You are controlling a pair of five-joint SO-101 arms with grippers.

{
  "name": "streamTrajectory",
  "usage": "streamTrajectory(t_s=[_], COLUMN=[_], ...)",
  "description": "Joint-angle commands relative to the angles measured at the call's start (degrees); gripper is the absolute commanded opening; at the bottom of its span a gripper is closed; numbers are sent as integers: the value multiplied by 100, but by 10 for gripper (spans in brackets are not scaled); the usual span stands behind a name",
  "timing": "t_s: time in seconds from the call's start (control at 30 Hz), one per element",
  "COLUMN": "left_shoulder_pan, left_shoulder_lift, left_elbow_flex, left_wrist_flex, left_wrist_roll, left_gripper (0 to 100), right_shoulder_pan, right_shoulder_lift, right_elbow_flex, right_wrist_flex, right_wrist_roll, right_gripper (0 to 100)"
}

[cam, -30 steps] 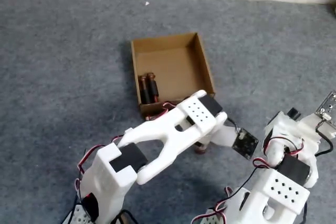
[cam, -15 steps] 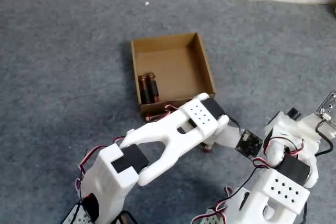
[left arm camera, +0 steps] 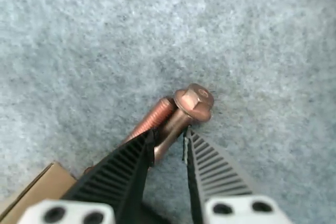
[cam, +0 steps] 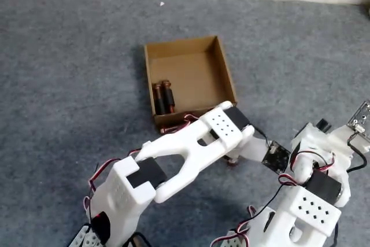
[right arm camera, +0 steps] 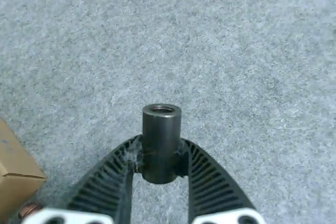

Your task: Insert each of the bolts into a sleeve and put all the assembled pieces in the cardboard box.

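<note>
Cardboard box sits on the grey worktop, with two assembled pieces against one inner wall. The white left arm ends just outside its near wall.

From the left wrist, the left fingers are partly open around the shank of a copper bolt, its hex head sticking out past the tips. A second threaded copper shank lies touching it.

From the right wrist, the right fingers clamp a dark sleeve, which stands upright between them with its bore up.

Overhead looking down, wrist cameras close, all sharing cardboard box
</note>
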Motion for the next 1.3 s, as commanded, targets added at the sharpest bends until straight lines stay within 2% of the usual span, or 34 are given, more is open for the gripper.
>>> streamTrajectory(t_s=[0.0, 0.2, 0.57, 0.73, 0.83, 1.0, 1.17, 1.27], left_shoulder_pan=[233, 127, -259, -312, -321, -479, -866, -1077], left_shoulder_lift=[75, 110, 101, 101, 92, -13, -716, -1209], left_elbow_flex=[66, 31, 31, 22, 31, 31, 268, 593], left_wrist_flex=[334, 1134, 1653, 1793, 1987, 2084, 2154, 2136], left_wrist_roll=[-53, -466, -457, -448, -448, -44, 0, 308], left_gripper=[110, 109, 104, 2, 5, 5, 5, 5], right_shoulder_pan=[13, 13, 13, 13, 13, 13, 13, 13], right_shoulder_lift=[-136, -136, -136, -136, -136, -136, -136, -136], right_elbow_flex=[-75, -75, -75, -75, -75, -75, -75, -75], right_wrist_flex=[-154, -163, -163, -163, -163, -163, -163, -163], right_wrist_roll=[70, 70, 70, 70, 70, 70, 70, 70], right_gripper=[5, 5, 5, 5, 5, 5, 5, 5])
